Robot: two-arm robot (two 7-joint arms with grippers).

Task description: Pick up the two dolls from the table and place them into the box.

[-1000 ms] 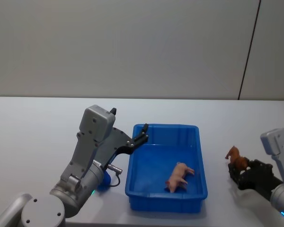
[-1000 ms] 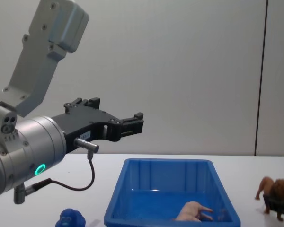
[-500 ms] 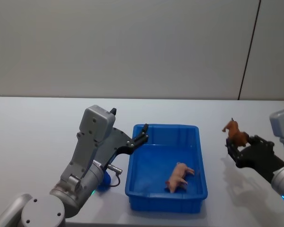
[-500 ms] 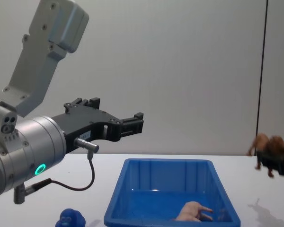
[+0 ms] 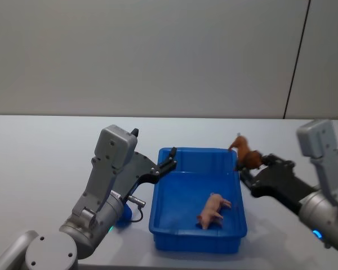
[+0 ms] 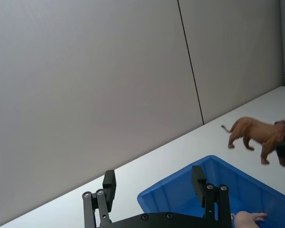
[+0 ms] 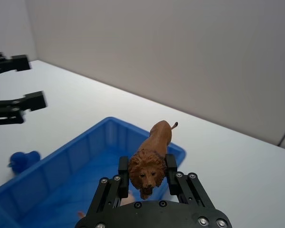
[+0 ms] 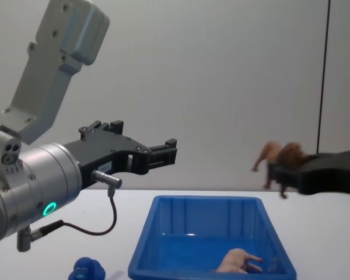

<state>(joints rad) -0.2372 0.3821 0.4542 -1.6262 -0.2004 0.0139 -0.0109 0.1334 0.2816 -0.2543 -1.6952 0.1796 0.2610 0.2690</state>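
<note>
Clamped in the right gripper [image 7: 147,166]: the brown lion doll [image 7: 155,142], head toward the wrist. Fingers [image 7: 123,171] narrowed to the width of the mane, one pad pressed to each side of the head, with the body and thin tail jutting out past the tips. Held up in the air over the far right corner of the blue box [image 5: 158,194], clear of the rim, legs dangling in the chest view.

At the far end of the box's left rim, raised off the table [image 5: 39,152]: the left gripper [image 6: 153,180]. Fingers [image 6: 109,185] spread wide — nothing between them, nothing touched.

On the box floor, toward the near right: the pale pink doll [image 5: 214,209], lying on its side.

Out on the table, left of the box and near — the rounded blue doll [image 8: 87,270], close beside the left arm and partly hidden behind it in the head view.
</note>
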